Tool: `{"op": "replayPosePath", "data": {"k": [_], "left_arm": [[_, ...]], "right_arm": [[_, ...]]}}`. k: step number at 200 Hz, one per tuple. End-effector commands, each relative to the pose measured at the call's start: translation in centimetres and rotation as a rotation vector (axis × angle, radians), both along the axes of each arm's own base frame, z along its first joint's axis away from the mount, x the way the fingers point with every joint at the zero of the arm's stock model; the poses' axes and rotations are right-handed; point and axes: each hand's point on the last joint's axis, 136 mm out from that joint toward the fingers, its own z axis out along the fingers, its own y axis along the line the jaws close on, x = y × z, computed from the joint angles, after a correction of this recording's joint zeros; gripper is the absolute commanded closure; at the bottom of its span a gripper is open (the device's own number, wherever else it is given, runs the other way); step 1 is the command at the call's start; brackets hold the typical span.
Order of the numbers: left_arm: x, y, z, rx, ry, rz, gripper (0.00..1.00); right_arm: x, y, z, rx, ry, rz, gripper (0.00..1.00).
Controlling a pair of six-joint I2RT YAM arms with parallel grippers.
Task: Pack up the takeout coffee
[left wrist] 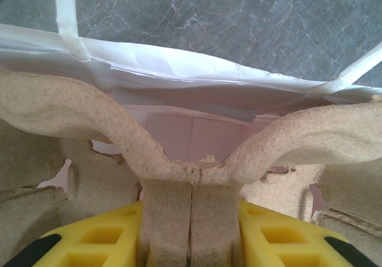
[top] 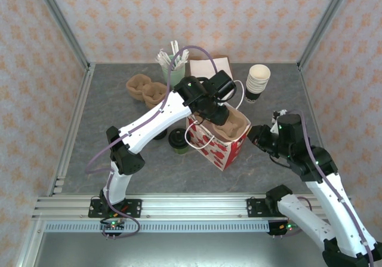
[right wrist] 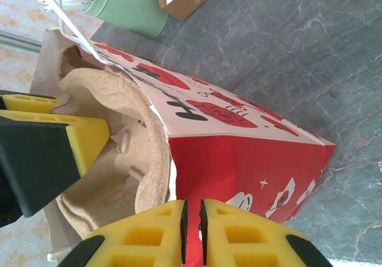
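The takeout coffee (top: 178,140), a short dark cup with a black lid, stands on the table just left of the red bag (top: 224,150). My left gripper (top: 218,114) is above the bag's open mouth, shut on the middle ridge of a brown pulp cup carrier (left wrist: 191,159) that sits partly inside the bag. My right gripper (top: 258,137) is at the bag's right side. In the right wrist view its jaws (right wrist: 192,213) are slightly apart and empty, in front of the bag's (right wrist: 239,159) red side near the rim. The carrier (right wrist: 119,159) and the left fingers (right wrist: 71,141) lie just beyond.
A stack of cream cups (top: 258,82) stands at the back right. A green cup of stirrers (top: 170,67) and a cardboard box (top: 209,67) are behind the bag. Spare pulp carriers (top: 146,91) lie at the back left. Patterned walls enclose the table.
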Motion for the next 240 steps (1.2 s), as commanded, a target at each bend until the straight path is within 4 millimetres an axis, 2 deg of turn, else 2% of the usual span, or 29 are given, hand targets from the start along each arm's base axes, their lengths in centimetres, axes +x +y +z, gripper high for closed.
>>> {"op": "replayPosePath", "data": {"k": [1, 24, 64, 138, 207, 221, 240], "left_arm": [[0.0, 0.3, -0.4, 0.03, 0.001, 0.027, 0.63], [0.0, 0.3, -0.6, 0.032, 0.006, 0.03, 0.63], [-0.1, 0.1, -0.7, 0.019, 0.015, 0.029, 0.63], [-0.4, -0.3, -0.5, -0.005, 0.025, 0.022, 0.64], [-0.4, -0.4, -0.5, -0.008, 0.028, 0.021, 0.64], [-0.4, -0.4, -0.5, -0.007, 0.027, 0.021, 0.64], [-0.3, -0.3, -0.4, -0.006, 0.023, 0.025, 0.63]], "right_arm": [[0.1, -0.5, 0.5, 0.015, -0.016, -0.041, 0.83], [0.3, 0.3, 1.2, 0.084, -0.03, -0.031, 0.78], [1.2, 0.6, 1.8, 0.168, -0.059, -0.075, 0.77], [2.4, 0.9, 1.4, 0.223, -0.112, -0.1, 0.77], [2.5, 0.7, 1.1, 0.229, -0.132, -0.115, 0.93], [2.4, 0.4, 0.9, 0.213, -0.127, -0.123, 1.0], [2.2, 0.0, 0.6, 0.188, -0.114, -0.133, 1.0]]}}
